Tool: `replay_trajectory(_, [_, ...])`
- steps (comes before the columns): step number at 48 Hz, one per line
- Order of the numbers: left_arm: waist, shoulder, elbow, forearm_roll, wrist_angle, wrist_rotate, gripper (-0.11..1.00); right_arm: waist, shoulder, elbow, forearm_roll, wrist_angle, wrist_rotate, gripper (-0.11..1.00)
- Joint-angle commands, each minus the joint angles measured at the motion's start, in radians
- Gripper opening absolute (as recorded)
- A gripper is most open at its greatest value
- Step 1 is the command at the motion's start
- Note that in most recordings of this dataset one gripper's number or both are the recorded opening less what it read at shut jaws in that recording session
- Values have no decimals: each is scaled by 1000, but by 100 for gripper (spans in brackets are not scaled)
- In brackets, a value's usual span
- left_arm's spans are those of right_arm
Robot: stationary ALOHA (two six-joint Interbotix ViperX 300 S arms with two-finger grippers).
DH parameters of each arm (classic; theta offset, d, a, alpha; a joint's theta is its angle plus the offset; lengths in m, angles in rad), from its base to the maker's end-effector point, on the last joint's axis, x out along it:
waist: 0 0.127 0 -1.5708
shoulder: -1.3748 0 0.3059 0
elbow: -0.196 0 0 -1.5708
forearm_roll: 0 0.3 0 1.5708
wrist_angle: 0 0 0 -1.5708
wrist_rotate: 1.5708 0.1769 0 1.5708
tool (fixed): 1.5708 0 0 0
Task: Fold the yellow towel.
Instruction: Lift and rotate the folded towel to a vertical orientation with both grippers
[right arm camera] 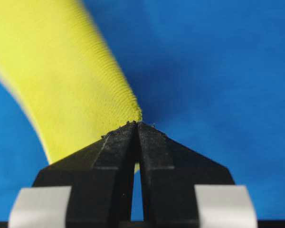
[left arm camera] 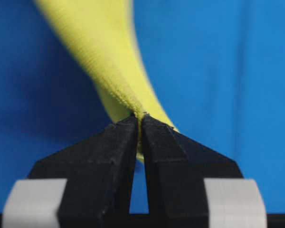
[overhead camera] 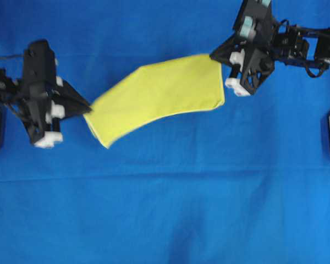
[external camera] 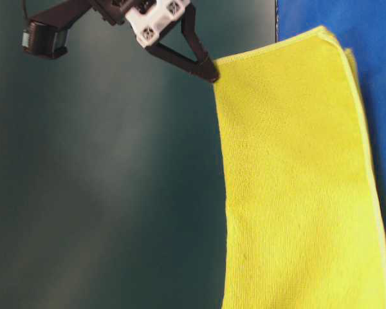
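Two grippers hold the yellow towel [overhead camera: 157, 96] stretched between them above the blue cloth [overhead camera: 165, 209]. At one end, the left gripper [overhead camera: 86, 107] is clenched on a corner, its fingertips [left arm camera: 133, 126] pinching the fabric. The right gripper [overhead camera: 215, 56] clamps the opposite corner.

A large blue cloth [overhead camera: 165, 209] covers the whole work surface, faintly creased.

yellow towel [overhead camera: 159, 96] spanning between tools, blue cloth [overhead camera: 165, 209] bare below
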Motion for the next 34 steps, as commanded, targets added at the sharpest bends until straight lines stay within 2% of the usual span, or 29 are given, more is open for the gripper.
replay_trajectory(1, [-55,52,-54,0,-83,-3,3,-41,11,-32,-2,-46,-2,1])
replay_trajectory(8, [-135,184,-156,0,-156,23,3,-104,49,-72,-2,-121,-11,1])
replay_trajectory(16, [-198,342,-319,0,-169,81,3,-146,104,-140,-18,-164,-18,1])
replay_trajectory(25, [-219,486,-472,2,-167,127,3,-155,175,-222,-46,-170,-18,1])
replay_trajectory(34, [-219,555,-538,0,-172,137,3,-158,199,-247,-51,-173,-18,1])
